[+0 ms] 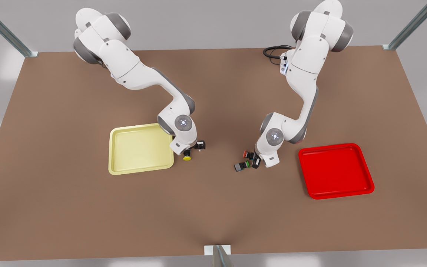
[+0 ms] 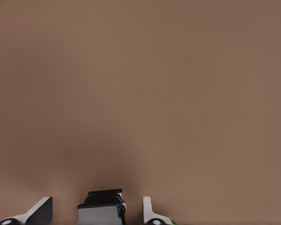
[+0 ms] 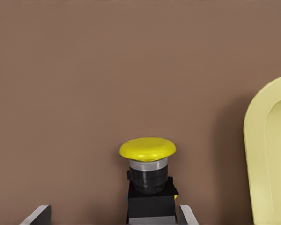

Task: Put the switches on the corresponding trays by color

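Observation:
The yellow switch [image 3: 148,174] lies on the table beside the pale yellow tray [image 3: 267,154], cap pointing away from the wrist. My right gripper [image 3: 113,215] is open around its dark body; one finger is close to the body, the other well apart. In the front view this gripper [image 1: 189,151] hovers over the yellow switch [image 1: 186,157] just off the yellow tray's [image 1: 140,149] corner. My left gripper [image 2: 97,213] is open around a dark switch body [image 2: 102,205] whose cap is hidden. In the front view it [image 1: 257,162] is low by the red switch [image 1: 248,154], left of the red tray [image 1: 335,170].
A green-capped switch [image 1: 242,166] lies right beside the red one, close to my left gripper. A black cable [image 1: 272,50] loops at the back near that arm's base. Metal frame posts stand at the table's corners and front edge.

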`<action>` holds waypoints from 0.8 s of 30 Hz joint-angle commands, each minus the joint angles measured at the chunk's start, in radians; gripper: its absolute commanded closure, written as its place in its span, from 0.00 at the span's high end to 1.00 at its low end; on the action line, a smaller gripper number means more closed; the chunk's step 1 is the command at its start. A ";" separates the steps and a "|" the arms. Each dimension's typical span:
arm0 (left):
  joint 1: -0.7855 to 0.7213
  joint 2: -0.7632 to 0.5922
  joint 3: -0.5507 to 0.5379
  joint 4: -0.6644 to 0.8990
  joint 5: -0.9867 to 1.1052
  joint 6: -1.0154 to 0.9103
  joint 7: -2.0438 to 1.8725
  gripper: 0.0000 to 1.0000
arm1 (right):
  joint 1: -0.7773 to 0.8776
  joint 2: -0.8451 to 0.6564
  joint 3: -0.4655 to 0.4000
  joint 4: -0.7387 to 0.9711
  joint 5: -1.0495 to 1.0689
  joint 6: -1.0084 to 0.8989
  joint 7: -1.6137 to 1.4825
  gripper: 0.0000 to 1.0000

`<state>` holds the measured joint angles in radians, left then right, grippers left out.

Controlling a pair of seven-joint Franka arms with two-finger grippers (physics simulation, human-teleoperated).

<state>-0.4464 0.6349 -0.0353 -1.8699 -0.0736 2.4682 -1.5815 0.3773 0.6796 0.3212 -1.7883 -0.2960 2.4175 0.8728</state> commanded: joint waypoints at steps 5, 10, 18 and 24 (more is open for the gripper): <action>0.000 0.000 0.000 0.000 0.000 -0.002 0.000 0.52 | 0.002 0.003 -0.007 -0.014 -0.002 0.008 0.000 1.00; 0.000 0.000 -0.002 0.000 0.000 -0.005 0.000 0.51 | 0.000 0.008 -0.007 -0.019 -0.002 0.008 0.000 0.99; 0.000 0.000 -0.003 -0.001 0.000 -0.008 0.000 0.51 | 0.000 0.017 -0.007 -0.026 -0.002 0.031 -0.002 0.81; 0.000 -0.008 -0.003 -0.005 0.000 -0.021 0.000 0.51 | -0.001 0.017 -0.013 -0.026 0.000 0.029 0.002 0.65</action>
<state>-0.4464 0.6233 -0.0383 -1.8745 -0.0737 2.4381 -1.5815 0.3773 0.6952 0.3083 -1.8147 -0.2961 2.4467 0.8744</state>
